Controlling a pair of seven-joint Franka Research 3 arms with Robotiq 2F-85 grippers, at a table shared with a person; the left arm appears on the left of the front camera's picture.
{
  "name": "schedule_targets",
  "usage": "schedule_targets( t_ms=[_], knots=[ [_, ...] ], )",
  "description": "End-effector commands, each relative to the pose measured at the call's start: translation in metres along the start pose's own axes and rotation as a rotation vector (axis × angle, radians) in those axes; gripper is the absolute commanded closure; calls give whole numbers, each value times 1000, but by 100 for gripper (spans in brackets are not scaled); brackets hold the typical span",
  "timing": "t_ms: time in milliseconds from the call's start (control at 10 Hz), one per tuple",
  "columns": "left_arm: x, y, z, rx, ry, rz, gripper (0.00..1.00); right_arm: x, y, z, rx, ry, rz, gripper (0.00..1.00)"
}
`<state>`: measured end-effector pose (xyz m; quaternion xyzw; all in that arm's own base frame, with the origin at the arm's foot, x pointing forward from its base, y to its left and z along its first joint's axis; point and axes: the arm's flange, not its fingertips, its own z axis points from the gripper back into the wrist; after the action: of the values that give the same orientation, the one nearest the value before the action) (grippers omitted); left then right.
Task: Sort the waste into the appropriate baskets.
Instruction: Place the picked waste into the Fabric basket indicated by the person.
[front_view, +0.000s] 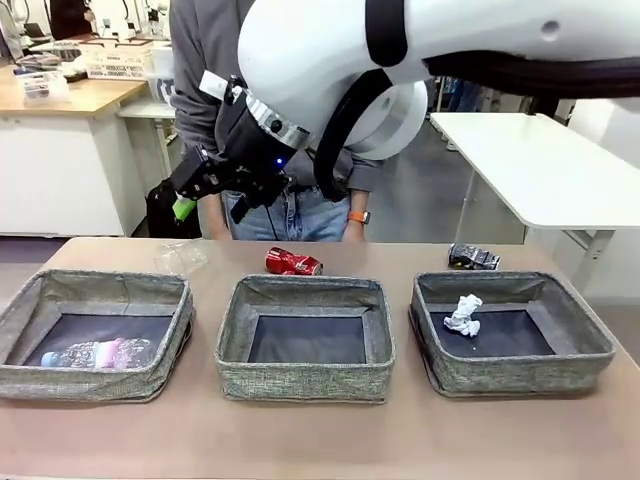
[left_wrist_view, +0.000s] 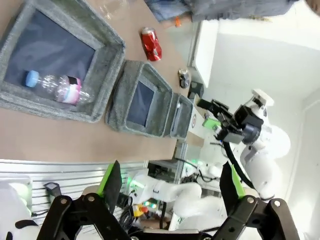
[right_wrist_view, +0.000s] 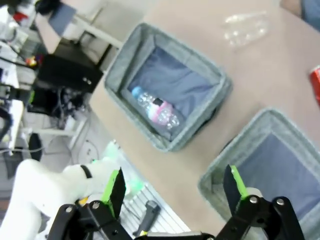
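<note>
Both my pincers have the jaws wide apart and hold nothing. The right pincer (right_wrist_view: 174, 186) hangs high above the gap between the left and middle baskets, and the left pincer (left_wrist_view: 170, 182) is off at the table's side.

On the table beyond the baskets lie a red can (front_view: 293, 262), a dark can (front_view: 472, 258) and a clear bottle (front_view: 180, 258). The red can is thin crushed metal: light, stiff at its creases and smooth, so it may slip. I would take it across its flattened middle. The clear bottle looks thin and soft (perhaps crumpled, but the view is too faint to say), so it needs a gentle grip across the body.

The baskets are grey woven fabric with soft walls and dark flat bottoms. A pink-labelled bottle (front_view: 95, 353) lies in the left basket and a paper wad (front_view: 463, 314) in the right basket (front_view: 520, 375).
</note>
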<state>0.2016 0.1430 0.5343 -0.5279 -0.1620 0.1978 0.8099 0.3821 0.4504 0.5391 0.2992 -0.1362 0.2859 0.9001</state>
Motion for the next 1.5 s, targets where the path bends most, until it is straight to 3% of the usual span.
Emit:
schedule_targets(
  t_ms=[0, 200, 400, 500, 700, 900, 1100, 1200, 1400],
  knots=[
    [15, -18, -31, -119, 153, -104, 0, -24, -18, 33, 58, 26, -115, 0],
    [41, -42, -98, -242, 297, -152, 0, -47, -54, 90, 222, -8, -328, 0],
    [47, -51, -153, -322, 364, -130, 0, -96, -81, 140, 355, -48, -404, 0],
    [46, -51, -179, -356, 358, -109, 0, -128, -104, 161, 372, -104, -496, 0],
    [36, -43, -220, -393, 366, -93, 0, -195, -151, 187, 525, -255, -587, 0],
    [28, -38, -233, -413, 434, -111, 0, -242, -184, 187, 550, -381, -681, 0],
    [32, -20, -238, -305, 599, -70, 0, -226, -203, 134, 544, -292, -614, 0],
    [34, -39, -238, -385, 450, -76, 0, -206, -195, 210, 533, -342, -705, 0],
    [34, -39, -238, -385, 450, -76, 0, -206, -195, 210, 533, -342, -705, 0]
  ],
)
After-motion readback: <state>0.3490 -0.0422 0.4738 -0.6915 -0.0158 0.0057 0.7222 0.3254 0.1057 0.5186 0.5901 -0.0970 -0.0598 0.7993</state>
